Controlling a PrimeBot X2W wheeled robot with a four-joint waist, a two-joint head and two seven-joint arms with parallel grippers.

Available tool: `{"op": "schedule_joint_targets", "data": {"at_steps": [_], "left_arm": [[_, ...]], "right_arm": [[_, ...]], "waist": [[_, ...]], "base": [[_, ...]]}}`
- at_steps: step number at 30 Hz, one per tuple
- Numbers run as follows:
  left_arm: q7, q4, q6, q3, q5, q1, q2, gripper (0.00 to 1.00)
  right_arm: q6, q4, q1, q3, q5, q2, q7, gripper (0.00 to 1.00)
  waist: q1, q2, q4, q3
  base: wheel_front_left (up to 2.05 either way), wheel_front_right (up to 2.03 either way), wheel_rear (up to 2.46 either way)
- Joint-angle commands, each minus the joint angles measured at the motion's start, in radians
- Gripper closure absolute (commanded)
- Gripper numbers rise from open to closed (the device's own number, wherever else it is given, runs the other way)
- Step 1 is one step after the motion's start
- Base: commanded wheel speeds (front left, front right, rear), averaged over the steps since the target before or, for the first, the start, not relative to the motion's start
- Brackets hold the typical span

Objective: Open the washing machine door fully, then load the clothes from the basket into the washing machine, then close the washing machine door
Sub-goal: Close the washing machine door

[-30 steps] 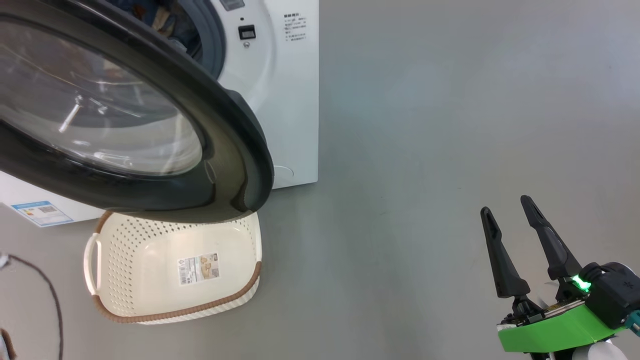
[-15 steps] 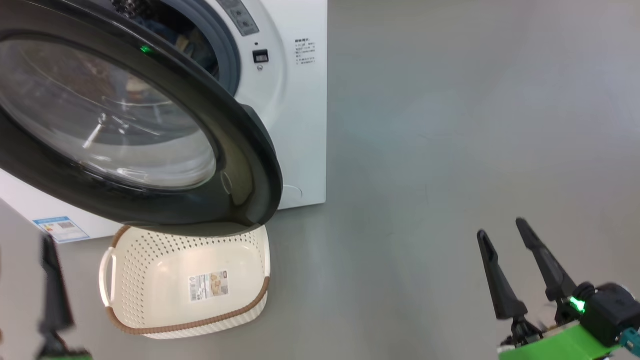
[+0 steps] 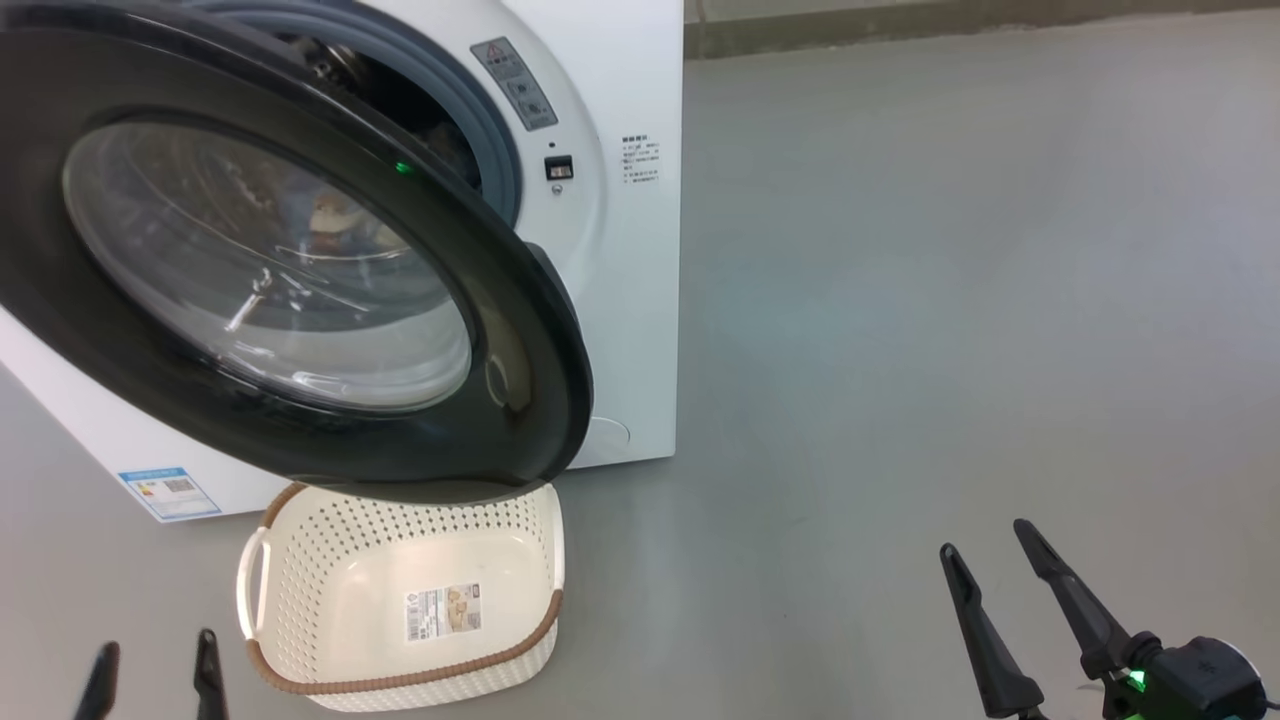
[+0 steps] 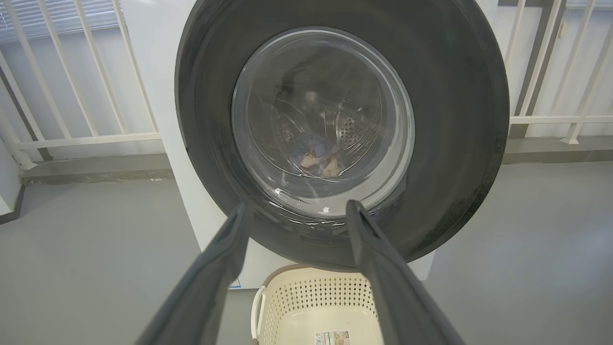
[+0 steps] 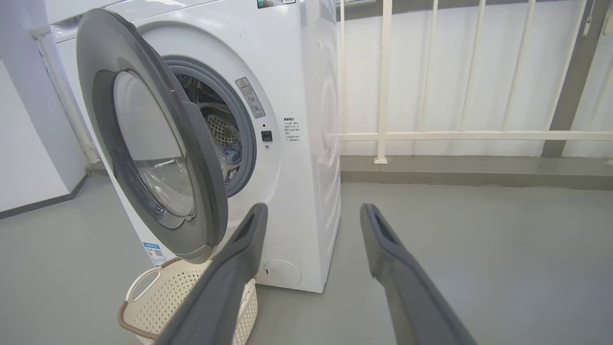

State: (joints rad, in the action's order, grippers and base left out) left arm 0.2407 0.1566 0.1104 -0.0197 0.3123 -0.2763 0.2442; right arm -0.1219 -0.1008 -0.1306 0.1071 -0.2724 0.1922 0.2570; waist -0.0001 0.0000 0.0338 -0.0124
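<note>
The washing machine door (image 3: 270,270) stands half open at my ten o'clock in the head view, hinged on its far left side, with its free edge toward three o'clock. I judge it rigid and fairly heavy, swinging on one fixed arc. The glossy black rim looks slick, so I would push flat on the outer face near that free edge rather than pinch it. I would keep off the bulging glass.

The clothes (image 4: 313,158) already lie inside the drum, seen through the glass from the left wrist. They are soft and limp, so a stray fold could get caught at the gasket.

The basket (image 3: 340,610) sits bare on the floor (image 3: 950,250) at seven o'clock, directly under the door's lower rim. I cannot tell how much clearance there is. It is light and would skid if nudged.

The left gripper (image 3: 156,645) is low at seven o'clock, jaws spread and holding nothing. The right gripper (image 3: 985,537) at five o'clock is likewise spread and holding nothing, well apart from the washing machine (image 3: 640,300). A white railing (image 5: 383,81) runs behind the machine.
</note>
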Motion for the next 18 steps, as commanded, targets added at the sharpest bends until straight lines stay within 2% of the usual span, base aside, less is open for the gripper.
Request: {"op": "schedule_joint_targets", "data": {"at_steps": [1,18], "left_arm": [[0.014,0.003,0.002,0.029,-0.008,0.023,0.006,0.0],[0.018,-0.032,-0.011,0.01,-0.008,0.007,0.0,0.0]], "right_arm": [[-0.009,-0.02,0.007,0.026,0.022,0.019,0.005,0.0],[-0.009,0.006,0.001,0.01,0.03,0.017,0.005,0.0]], "waist": [[0.0001,0.0,-0.005,0.009],[0.0001,0.0,-0.01,0.028]], "base": [[0.0,0.0,0.0],[0.0,0.0,0.0]]}}
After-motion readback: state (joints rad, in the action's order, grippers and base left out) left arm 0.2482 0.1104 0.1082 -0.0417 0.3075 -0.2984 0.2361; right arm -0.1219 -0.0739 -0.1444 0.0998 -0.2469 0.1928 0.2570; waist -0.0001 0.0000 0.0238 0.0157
